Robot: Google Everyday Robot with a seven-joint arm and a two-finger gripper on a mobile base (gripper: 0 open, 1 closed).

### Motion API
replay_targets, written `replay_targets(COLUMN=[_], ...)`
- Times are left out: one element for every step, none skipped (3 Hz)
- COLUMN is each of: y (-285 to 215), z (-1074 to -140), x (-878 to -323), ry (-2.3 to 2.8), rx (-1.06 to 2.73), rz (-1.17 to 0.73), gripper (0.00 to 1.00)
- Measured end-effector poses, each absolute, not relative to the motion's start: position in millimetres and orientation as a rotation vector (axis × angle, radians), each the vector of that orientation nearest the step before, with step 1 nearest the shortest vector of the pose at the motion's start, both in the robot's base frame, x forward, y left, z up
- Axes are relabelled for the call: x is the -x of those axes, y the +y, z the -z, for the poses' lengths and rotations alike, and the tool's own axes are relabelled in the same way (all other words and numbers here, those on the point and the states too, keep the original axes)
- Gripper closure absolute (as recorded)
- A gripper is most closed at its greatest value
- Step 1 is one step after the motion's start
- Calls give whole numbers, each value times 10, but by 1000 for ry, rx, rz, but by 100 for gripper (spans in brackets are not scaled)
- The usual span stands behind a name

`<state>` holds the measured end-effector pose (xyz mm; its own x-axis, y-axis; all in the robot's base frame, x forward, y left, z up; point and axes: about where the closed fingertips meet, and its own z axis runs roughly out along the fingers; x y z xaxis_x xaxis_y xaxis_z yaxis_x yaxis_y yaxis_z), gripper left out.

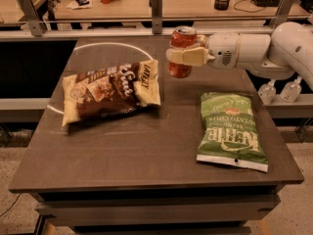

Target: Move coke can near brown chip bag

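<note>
Camera view: gripper (176,56) fingers (190,57) clasp coke can (184,37) near brown chip bag (110,89).

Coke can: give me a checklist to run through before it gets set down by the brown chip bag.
1. Grip: gripper is shut around the middle of the coke can: ok.
2. Can upright: ok.
3. Position: can is just right of the brown chip bag, not touching it: ok.
4. Landing spot: bare table under the can: ok.
5. Green kettle chip bag lies apart, nearer the camera: ok.
6. Can's height above the table: cannot tell.
</note>
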<state>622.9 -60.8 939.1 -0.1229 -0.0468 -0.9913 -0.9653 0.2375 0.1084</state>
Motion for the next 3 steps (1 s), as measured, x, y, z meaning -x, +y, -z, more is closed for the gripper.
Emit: replay_targets(y=[-446, -262, -94], z=[-9344, -9230, -9089], x=[-6176, -6082, -5997], ry=[1453, 1456, 1461], rx=[1034, 1065, 1099], rz=[-1111, -1135, -1119], gripper=[100, 100, 100])
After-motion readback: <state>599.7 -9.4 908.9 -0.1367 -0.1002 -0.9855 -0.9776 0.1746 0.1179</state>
